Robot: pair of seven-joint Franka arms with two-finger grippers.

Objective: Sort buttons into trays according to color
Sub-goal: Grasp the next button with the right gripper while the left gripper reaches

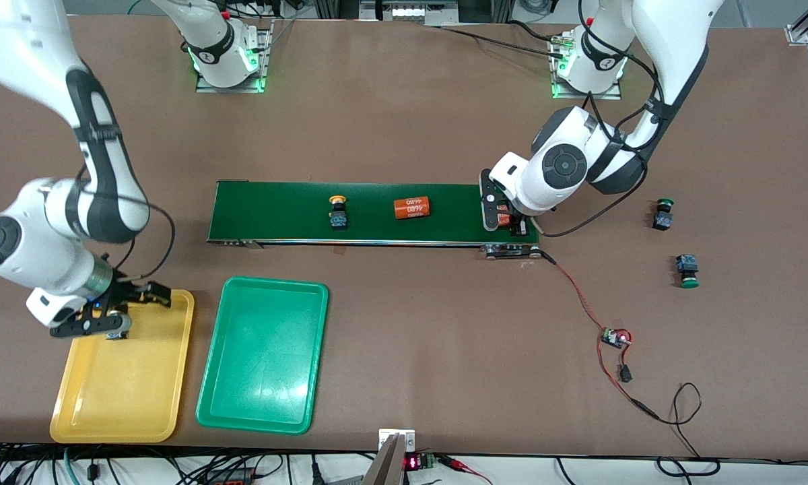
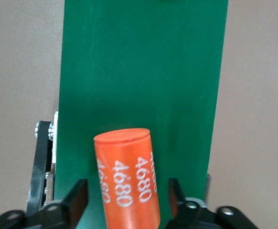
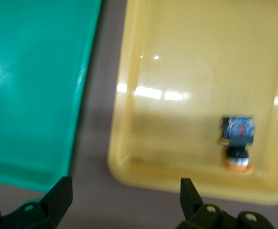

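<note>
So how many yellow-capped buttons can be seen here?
2. One button stands on the conveyor belt; the other lies in the yellow tray, under the right gripper. None seems hidden.

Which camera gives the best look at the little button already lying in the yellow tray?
The right wrist view: the yellow-capped button lies unobstructed in the yellow tray. In the front view the right gripper hides it. The left wrist view misses it.
</note>
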